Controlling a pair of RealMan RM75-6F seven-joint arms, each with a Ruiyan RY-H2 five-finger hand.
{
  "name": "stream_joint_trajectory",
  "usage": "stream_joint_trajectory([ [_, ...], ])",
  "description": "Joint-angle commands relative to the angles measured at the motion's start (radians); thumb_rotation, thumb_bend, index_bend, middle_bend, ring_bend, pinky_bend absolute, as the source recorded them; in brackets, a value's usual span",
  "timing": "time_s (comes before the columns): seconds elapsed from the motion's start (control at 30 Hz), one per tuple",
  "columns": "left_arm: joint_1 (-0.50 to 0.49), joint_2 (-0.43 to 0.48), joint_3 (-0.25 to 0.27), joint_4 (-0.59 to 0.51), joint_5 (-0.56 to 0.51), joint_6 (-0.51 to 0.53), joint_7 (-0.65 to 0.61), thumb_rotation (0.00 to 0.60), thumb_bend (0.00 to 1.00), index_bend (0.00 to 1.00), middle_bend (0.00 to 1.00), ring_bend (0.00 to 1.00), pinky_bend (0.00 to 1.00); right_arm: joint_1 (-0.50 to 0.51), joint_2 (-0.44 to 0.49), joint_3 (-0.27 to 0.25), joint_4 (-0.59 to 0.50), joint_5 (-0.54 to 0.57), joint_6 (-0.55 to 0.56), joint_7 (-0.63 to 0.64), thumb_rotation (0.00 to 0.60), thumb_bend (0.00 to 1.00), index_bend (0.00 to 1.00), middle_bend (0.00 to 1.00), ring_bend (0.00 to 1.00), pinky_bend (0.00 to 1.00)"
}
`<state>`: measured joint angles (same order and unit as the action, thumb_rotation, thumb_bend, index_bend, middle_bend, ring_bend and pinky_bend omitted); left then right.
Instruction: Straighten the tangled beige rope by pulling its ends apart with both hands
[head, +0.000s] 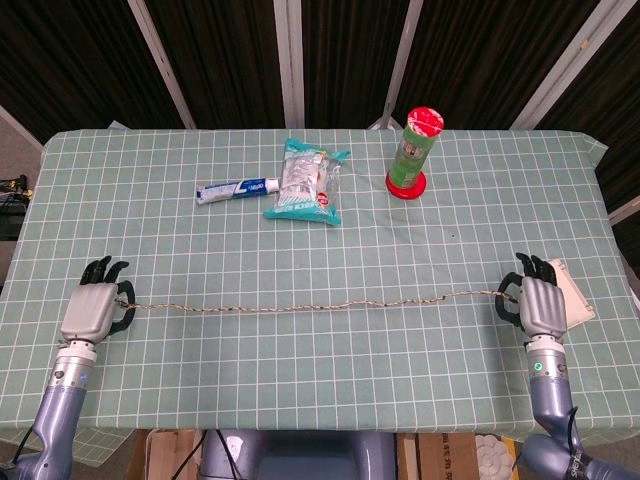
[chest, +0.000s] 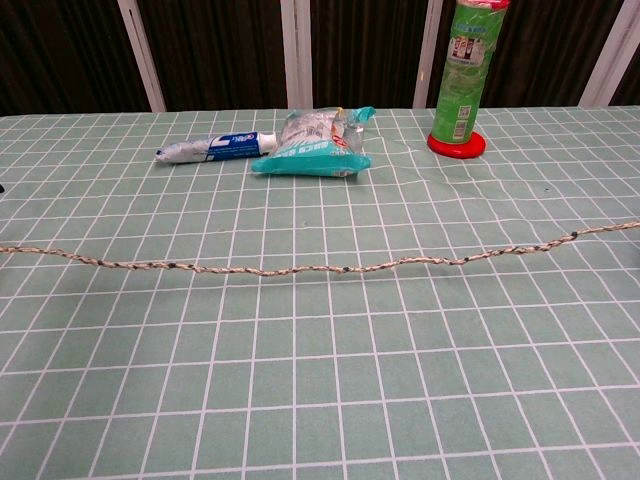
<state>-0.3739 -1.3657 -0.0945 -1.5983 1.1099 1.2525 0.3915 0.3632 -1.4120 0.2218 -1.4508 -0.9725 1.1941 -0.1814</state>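
The beige rope (head: 310, 304) lies nearly straight across the green checked table, from left to right. In the chest view the rope (chest: 300, 268) runs edge to edge with only slight waves. My left hand (head: 92, 306) grips the rope's left end near the table's left front. My right hand (head: 538, 304) holds the right end at the far right, beside a white box. Both hands are outside the chest view.
A toothpaste tube (head: 236, 189), a teal snack bag (head: 303, 182) and a green canister with a red lid (head: 413, 150) stand at the back of the table. A white box (head: 570, 292) lies by my right hand near the right edge.
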Motion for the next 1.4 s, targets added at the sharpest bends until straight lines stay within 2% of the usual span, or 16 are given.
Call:
stream_joint_trajectory([
  [0.03, 0.003, -0.01, 0.001, 0.022, -0.006, -0.007, -0.004, 0.6, 0.54, 0.61, 0.14, 0.0, 0.0, -0.001, -0.007, 0.004, 0.015, 0.012, -0.004, -0.004, 0.6, 0.5, 0.6, 0.14, 0.0, 0.0],
  [0.77, 0.013, -0.048, 0.011, 0.121, -0.003, -0.039, -0.017, 0.6, 0.53, 0.61, 0.13, 0.0, 0.0, -0.003, -0.033, -0.02, 0.071, 0.02, -0.041, -0.058, 0.6, 0.5, 0.58, 0.14, 0.0, 0.0],
  [0.83, 0.014, -0.047, 0.012, 0.123, 0.0, -0.038, -0.013, 0.6, 0.51, 0.59, 0.13, 0.0, 0.0, -0.004, -0.031, -0.023, 0.071, 0.016, -0.044, -0.063, 0.6, 0.5, 0.47, 0.13, 0.0, 0.0],
  [0.87, 0.015, -0.045, 0.013, 0.123, 0.0, -0.038, -0.012, 0.6, 0.49, 0.56, 0.12, 0.0, 0.0, -0.003, -0.029, -0.026, 0.07, 0.015, -0.048, -0.068, 0.6, 0.5, 0.38, 0.1, 0.0, 0.0],
  [0.93, 0.016, -0.041, 0.014, 0.122, 0.001, -0.039, -0.009, 0.6, 0.45, 0.52, 0.1, 0.0, 0.0, -0.003, -0.024, -0.032, 0.066, 0.023, -0.056, -0.087, 0.6, 0.5, 0.26, 0.05, 0.0, 0.0],
  [0.97, 0.016, -0.038, 0.014, 0.121, 0.002, -0.04, -0.007, 0.6, 0.43, 0.49, 0.09, 0.0, 0.0, -0.002, -0.02, -0.034, 0.06, 0.031, -0.061, -0.101, 0.6, 0.5, 0.15, 0.02, 0.0, 0.0],
  [1.03, 0.016, -0.028, 0.016, 0.118, 0.004, -0.043, -0.003, 0.6, 0.41, 0.44, 0.07, 0.0, 0.0, 0.001, -0.01, -0.037, 0.046, 0.042, -0.067, -0.126, 0.6, 0.5, 0.03, 0.0, 0.0, 0.0],
  [1.07, 0.017, -0.021, 0.017, 0.116, 0.005, -0.044, 0.002, 0.6, 0.39, 0.42, 0.06, 0.0, 0.0, 0.002, -0.004, -0.041, 0.042, 0.044, -0.068, -0.142, 0.6, 0.5, 0.0, 0.0, 0.0, 0.0],
  [1.2, 0.018, 0.01, 0.021, 0.088, -0.007, -0.055, 0.024, 0.6, 0.29, 0.37, 0.01, 0.0, 0.0, 0.002, 0.016, -0.047, 0.016, 0.064, -0.071, -0.182, 0.6, 0.51, 0.0, 0.0, 0.0, 0.0],
  [1.4, 0.028, 0.092, 0.025, -0.009, -0.042, -0.068, 0.047, 0.6, 0.15, 0.31, 0.0, 0.0, 0.0, -0.013, 0.058, -0.04, -0.053, 0.076, -0.048, -0.183, 0.6, 0.49, 0.0, 0.0, 0.0, 0.0],
])
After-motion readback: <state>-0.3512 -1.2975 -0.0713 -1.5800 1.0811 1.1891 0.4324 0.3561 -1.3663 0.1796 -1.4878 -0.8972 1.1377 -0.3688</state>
